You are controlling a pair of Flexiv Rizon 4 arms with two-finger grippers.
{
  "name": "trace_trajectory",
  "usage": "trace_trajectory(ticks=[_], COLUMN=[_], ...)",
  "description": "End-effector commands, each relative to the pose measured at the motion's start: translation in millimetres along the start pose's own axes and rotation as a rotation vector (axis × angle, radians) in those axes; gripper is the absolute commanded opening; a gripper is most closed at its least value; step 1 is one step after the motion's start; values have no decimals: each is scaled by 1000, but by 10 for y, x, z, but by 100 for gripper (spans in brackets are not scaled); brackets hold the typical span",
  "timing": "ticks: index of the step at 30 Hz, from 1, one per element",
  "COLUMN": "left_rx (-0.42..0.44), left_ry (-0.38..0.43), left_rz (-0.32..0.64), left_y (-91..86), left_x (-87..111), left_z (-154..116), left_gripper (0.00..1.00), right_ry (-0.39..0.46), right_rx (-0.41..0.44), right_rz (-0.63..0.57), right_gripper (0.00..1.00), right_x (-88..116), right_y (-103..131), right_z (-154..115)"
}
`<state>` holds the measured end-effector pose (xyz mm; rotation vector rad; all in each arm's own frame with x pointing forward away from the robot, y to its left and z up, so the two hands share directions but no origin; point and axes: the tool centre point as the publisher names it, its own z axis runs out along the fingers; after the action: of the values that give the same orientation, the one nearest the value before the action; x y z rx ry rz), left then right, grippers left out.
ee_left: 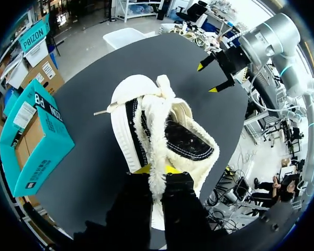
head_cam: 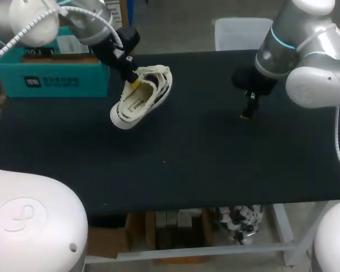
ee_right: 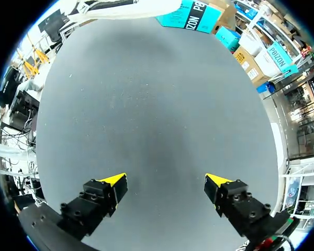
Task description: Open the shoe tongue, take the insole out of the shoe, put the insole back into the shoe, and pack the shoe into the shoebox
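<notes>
A cream shoe with fleecy lining hangs tilted over the table's back left, toe end pointing to the back right. My left gripper is shut on a fleecy strip at the shoe's opening; in the left wrist view its yellow fingertips pinch that strip of the shoe, with the dark inside showing beside it. The teal shoebox stands at the far left edge, also seen as the shoebox beside the shoe. My right gripper hovers open over bare table right of the middle, nothing between its fingers.
The black tabletop stretches wide between the two arms and toward the front edge. A loose lace trails from the shoe's toe end. My right gripper is visible beyond the shoe, well apart from it.
</notes>
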<state>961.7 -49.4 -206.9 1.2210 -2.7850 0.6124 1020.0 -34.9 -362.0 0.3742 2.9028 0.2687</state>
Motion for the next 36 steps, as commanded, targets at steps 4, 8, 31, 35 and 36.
trace_trajectory(ticks=[4, 8, 31, 35, 36], left_rx=[-28, -45, -147, -146, -146], left_ry=[94, 109, 145, 152, 153], left_rz=[100, 191, 531, 557, 560], left_y=[-67, -78, -131, -127, -125], left_x=[-277, -477, -2087, -2342, -2416], left_z=[-561, -786, -1492, -1538, -1542], left_gripper=[0, 0, 0, 0, 0], right_ry=[2, 2, 2, 2, 2], right_rx=[3, 3, 3, 3, 3], right_rz=[-1, -1, -1, -1, -1], right_gripper=[100, 100, 100, 100, 100], right_x=[-7, -7, -7, -7, -7], right_y=[2, 2, 2, 2, 2], right_z=[0, 0, 0, 0, 0])
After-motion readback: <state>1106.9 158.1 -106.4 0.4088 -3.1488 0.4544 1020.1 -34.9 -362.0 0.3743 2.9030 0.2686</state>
